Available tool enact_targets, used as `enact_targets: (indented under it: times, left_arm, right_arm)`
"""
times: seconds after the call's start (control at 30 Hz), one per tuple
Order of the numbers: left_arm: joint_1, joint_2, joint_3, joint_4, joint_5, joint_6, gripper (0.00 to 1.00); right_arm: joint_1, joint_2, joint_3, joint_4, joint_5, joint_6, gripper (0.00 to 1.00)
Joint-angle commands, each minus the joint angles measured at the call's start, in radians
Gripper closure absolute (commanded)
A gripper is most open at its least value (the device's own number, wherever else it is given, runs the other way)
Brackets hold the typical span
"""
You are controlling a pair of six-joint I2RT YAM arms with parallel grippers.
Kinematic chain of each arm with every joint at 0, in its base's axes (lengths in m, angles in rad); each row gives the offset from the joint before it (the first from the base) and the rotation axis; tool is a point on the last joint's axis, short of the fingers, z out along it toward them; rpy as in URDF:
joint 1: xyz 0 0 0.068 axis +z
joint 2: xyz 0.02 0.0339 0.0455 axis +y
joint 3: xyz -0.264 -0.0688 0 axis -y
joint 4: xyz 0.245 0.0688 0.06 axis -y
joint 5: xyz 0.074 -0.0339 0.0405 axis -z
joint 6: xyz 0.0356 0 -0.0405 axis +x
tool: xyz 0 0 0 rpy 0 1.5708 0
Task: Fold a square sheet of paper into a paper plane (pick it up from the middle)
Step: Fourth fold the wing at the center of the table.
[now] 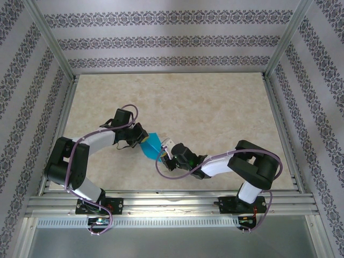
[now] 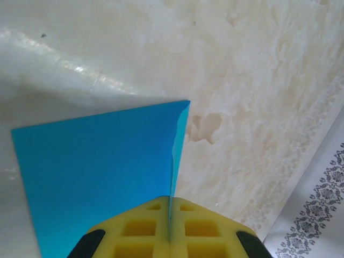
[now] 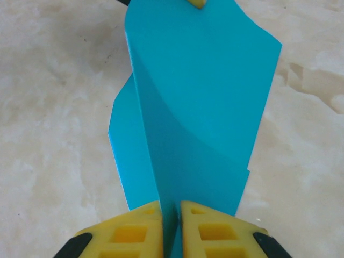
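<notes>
The teal-blue square sheet of paper (image 1: 152, 145), folded and standing on edge, hangs between both grippers just above the table. My left gripper (image 1: 143, 140) is shut on one edge of it. In the left wrist view the yellow pads (image 2: 134, 231) of that gripper (image 2: 170, 207) meet on the thin edge, and the paper (image 2: 97, 166) spreads out to the left. My right gripper (image 1: 164, 152) holds the opposite end. In the right wrist view its (image 3: 171, 212) pads stand slightly apart, with the folded paper (image 3: 199, 107) running through the narrow gap. A yellow fingertip (image 3: 196, 2) of the left gripper shows at the paper's far end.
The beige marbled table (image 1: 215, 107) spreads out behind and beside the grippers. Metal frame posts and patterned walls (image 1: 172, 40) enclose it. A rail (image 1: 172, 201) runs along the near edge by the arm bases.
</notes>
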Motion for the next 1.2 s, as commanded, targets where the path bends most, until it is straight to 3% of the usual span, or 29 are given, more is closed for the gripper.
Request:
enact_targets:
  times: [0.0, 0.3, 0.63, 0.67, 0.73, 0.8, 0.87, 1.0, 1.17]
  left_arm:
    - [-0.009, -0.037, -0.027, 0.039, 0.003, -0.035, 1.0]
    - [-0.01, -0.038, -0.028, 0.05, 0.012, -0.047, 1.0]
    - [-0.01, -0.039, -0.031, 0.048, 0.005, -0.044, 1.0]
    - [-0.01, -0.04, -0.033, 0.046, 0.004, -0.042, 0.98]
    - [-0.01, -0.044, -0.035, 0.038, -0.004, -0.039, 0.84]
    - [-0.009, -0.054, -0.033, 0.022, -0.02, -0.026, 0.81]
    - [-0.007, -0.07, -0.029, -0.01, -0.045, -0.015, 0.62]
    - [-0.004, -0.121, -0.027, -0.073, -0.105, 0.015, 0.52]
    - [-0.004, -0.179, -0.023, -0.146, -0.167, 0.054, 0.48]
  right_arm:
    - [0.019, -0.031, -0.015, 0.003, 0.058, -0.049, 0.82]
    - [0.044, -0.038, -0.03, -0.003, 0.132, -0.081, 0.78]
    - [0.05, -0.034, -0.023, 0.005, 0.123, -0.071, 0.92]
    - [0.05, -0.032, -0.023, 0.007, 0.117, -0.065, 0.94]
    - [0.05, -0.027, -0.02, 0.008, 0.113, -0.048, 0.95]
    - [0.05, -0.015, -0.015, 0.012, 0.107, -0.022, 0.96]
    - [0.05, 0.0, -0.004, 0.008, 0.1, 0.002, 0.96]
    - [0.045, 0.034, 0.021, 0.005, 0.075, 0.069, 0.96]
    - [0.034, 0.074, 0.067, -0.024, 0.031, 0.139, 0.97]
